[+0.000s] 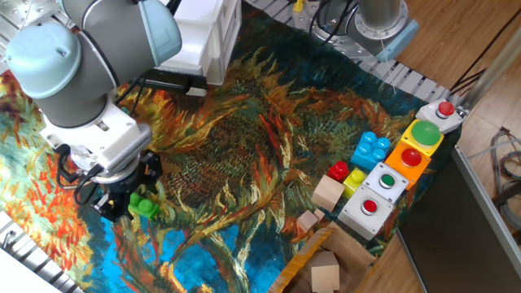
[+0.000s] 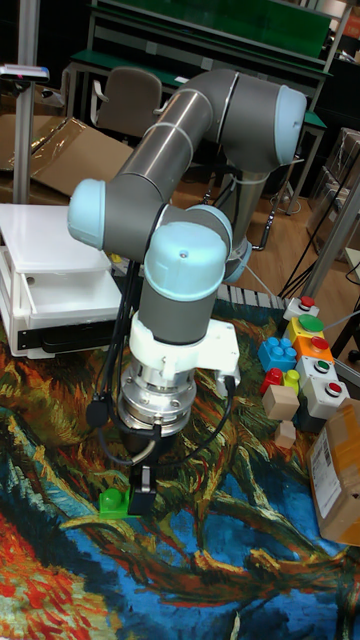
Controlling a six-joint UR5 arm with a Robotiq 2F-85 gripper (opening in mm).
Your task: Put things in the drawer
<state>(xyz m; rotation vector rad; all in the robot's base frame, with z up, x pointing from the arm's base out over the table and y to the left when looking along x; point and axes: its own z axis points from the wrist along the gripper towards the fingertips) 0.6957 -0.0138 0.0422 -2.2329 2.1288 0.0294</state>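
**Gripper low by the green brick, drawer open behind**

While the grey and pale-blue arm bends low over the near left part of the painted tablecloth (image 1: 244, 138), its black two-finger gripper (image 2: 132, 492) hovers a few centimetres above the cloth right at the small bright green studded plastic brick (image 1: 143, 206). From the tall fixed view, one dark finger (image 2: 143, 488) shows just to the right of the brick, and the brick pokes out to the left of it; the other finger is hidden, so how far the jaws are open cannot be told. The brick lies flat on the cloth, studs up.

Behind the arm, at the far left, sits the small white cabinet (image 2: 40, 232) with its white plastic tray-like drawer (image 2: 65, 298) pulled out; its front is in view. The brick is well apart from it.

Along the right side of the cloth are a blue studded block (image 1: 373, 149), a red brick (image 1: 338, 172), a yellow brick (image 1: 355, 177), two plain wooden cubes (image 1: 326, 194), and a row of button boxes (image 1: 391, 183). A brown cardboard box (image 1: 326, 264) sits at the near right corner.
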